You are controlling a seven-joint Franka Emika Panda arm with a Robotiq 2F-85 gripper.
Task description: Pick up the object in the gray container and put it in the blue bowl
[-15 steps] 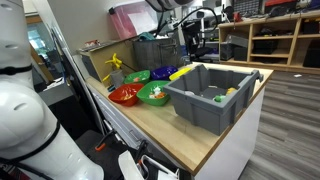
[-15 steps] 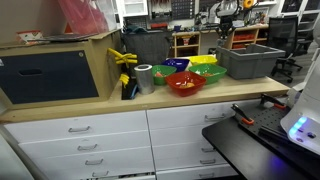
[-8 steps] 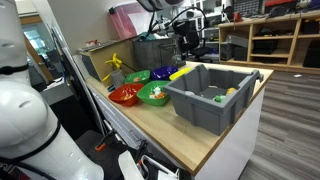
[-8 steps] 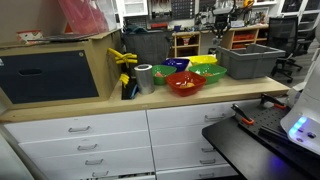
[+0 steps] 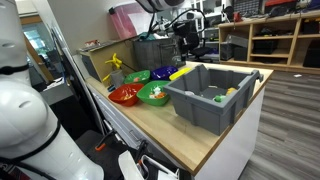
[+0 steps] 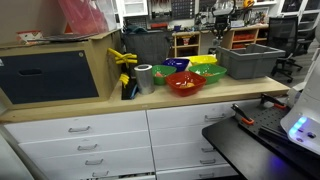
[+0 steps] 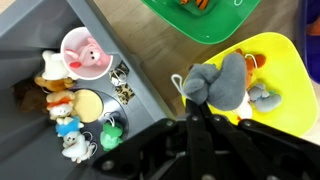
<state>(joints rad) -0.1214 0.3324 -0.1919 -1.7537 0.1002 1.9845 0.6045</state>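
Observation:
The gray container (image 5: 212, 98) stands at the counter's near end; it also shows in an exterior view (image 6: 250, 62) and in the wrist view (image 7: 60, 90), with several small toys in it. My gripper (image 7: 195, 112) is shut on a gray plush toy (image 7: 225, 80) and holds it above the yellow bowl (image 7: 285, 95). In both exterior views the gripper (image 5: 185, 40) (image 6: 222, 25) hangs high above the bowls beside the container. The blue bowl (image 5: 160, 72) (image 6: 178, 65) sits among the other bowls, apart from the gripper.
Green bowls (image 5: 155, 93) (image 5: 137, 76), a red bowl (image 5: 125, 95) and the yellow bowl (image 5: 181, 72) cluster beside the gray container. A darker bin (image 5: 155, 50) stands behind them. A tape roll (image 6: 144, 78) and yellow clamps (image 6: 124, 62) lie further along the counter.
My gripper has shifted slightly from the gray container's side toward the bowls, still holding the plush toy. Between half a second ago and now almost nothing moves.

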